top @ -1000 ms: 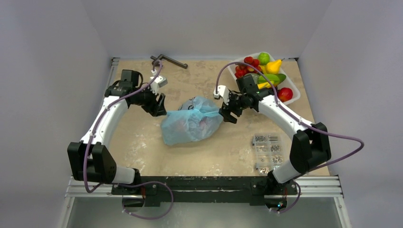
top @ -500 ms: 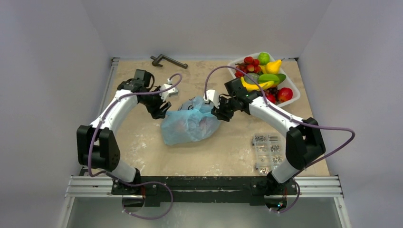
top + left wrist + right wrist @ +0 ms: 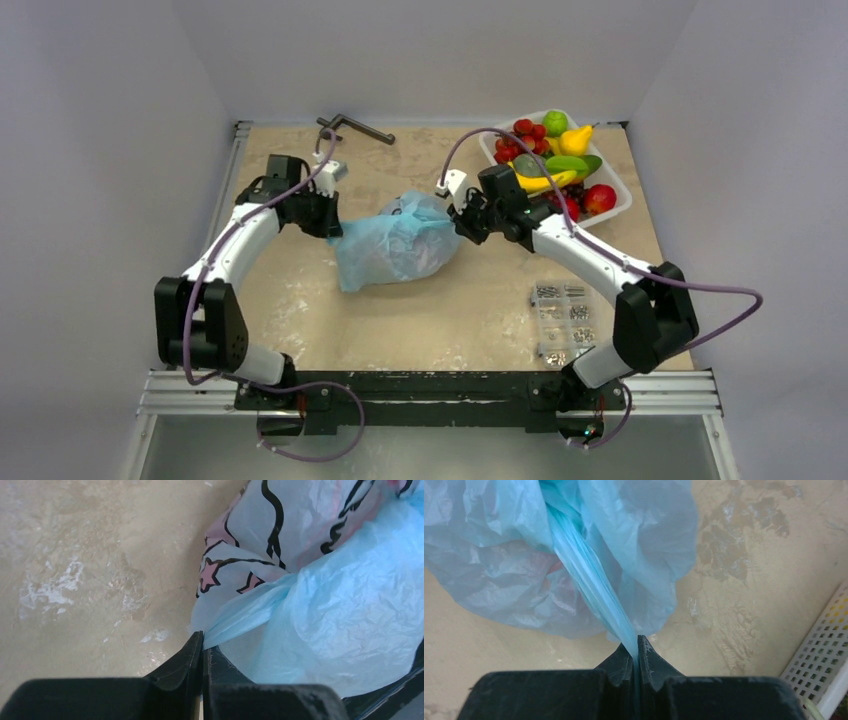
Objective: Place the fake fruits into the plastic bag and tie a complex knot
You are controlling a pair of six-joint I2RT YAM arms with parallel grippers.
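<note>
- The light-blue plastic bag (image 3: 395,250) sits roughly mid-table, a bit towards the far side, as a puffy crumpled lump between the two arms.
- Its white patch with pink stars and dark squiggly lines is on the left arm's side, seen up close in the left wrist view (image 3: 260,540).
- In the right wrist view the bag (image 3: 524,555) has a reddish blob showing through the plastic. Can't tell what it is.
- The left gripper (image 3: 328,218) is clamped on the bag's left edge. Up close (image 3: 202,647) the jaws are pressed together on a bunched-up strip of blue plastic.
- The right gripper (image 3: 465,218) is on the bag's far right side. Its own camera (image 3: 638,647) shows the jaws pinched tight on a stretched, twisted band of the bag that runs up into the main bulk.
- Both pinched strips look pulled fairly taut, one out to each side.
- The fake fruits (image 3: 555,160) are piled in the white tray (image 3: 622,200) at the far right corner: yellow banana, green, red and orange bits, something dark underneath.
- A corner of that tray (image 3: 824,670), with its gridded wall, shows in the right wrist view, near the gripper.
- A clear box of screws (image 3: 562,322) lies on the near right of the table (image 3: 300,300), well apart from the bag.
- A dark L-shaped metal piece (image 3: 355,127) lies at the far edge, left of centre.
</note>
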